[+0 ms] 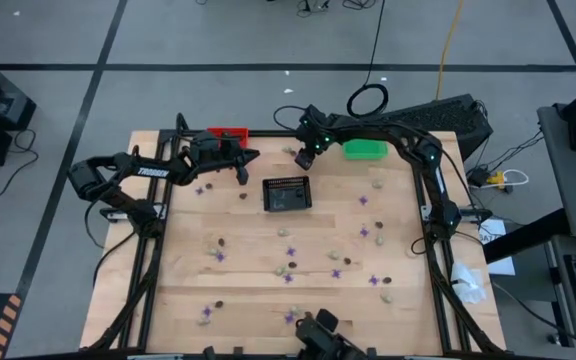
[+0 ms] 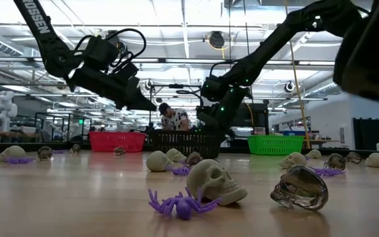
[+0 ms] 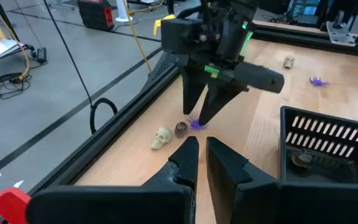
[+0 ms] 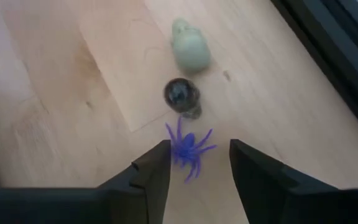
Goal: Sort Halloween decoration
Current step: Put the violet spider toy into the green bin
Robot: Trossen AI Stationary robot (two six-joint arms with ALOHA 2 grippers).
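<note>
Small purple spiders, pale beige skulls and dark glassy skulls lie scattered over the wooden table point(image 1: 258, 300). My right gripper point(image 4: 199, 162) is open and points down near the far edge. Its fingers stand on either side of a purple spider point(image 4: 188, 149) that lies flat on the table. A dark skull point(image 4: 182, 96) and a beige skull point(image 4: 190, 50) rest just beyond the spider. My left gripper point(image 3: 199, 149) hovers above the table between the red basket point(image 1: 228, 133) and the black basket point(image 1: 286, 194). It is empty, with a narrow gap between its fingers, and faces the right gripper point(image 3: 201, 118).
A green basket point(image 1: 364, 149) stands at the far edge right of the right gripper. The black basket holds a dark trinket point(image 3: 302, 158). Most trinkets lie in the table's middle and near half, some right before the low camera point(image 2: 216, 181). A person point(image 2: 173, 118) shows beyond the table.
</note>
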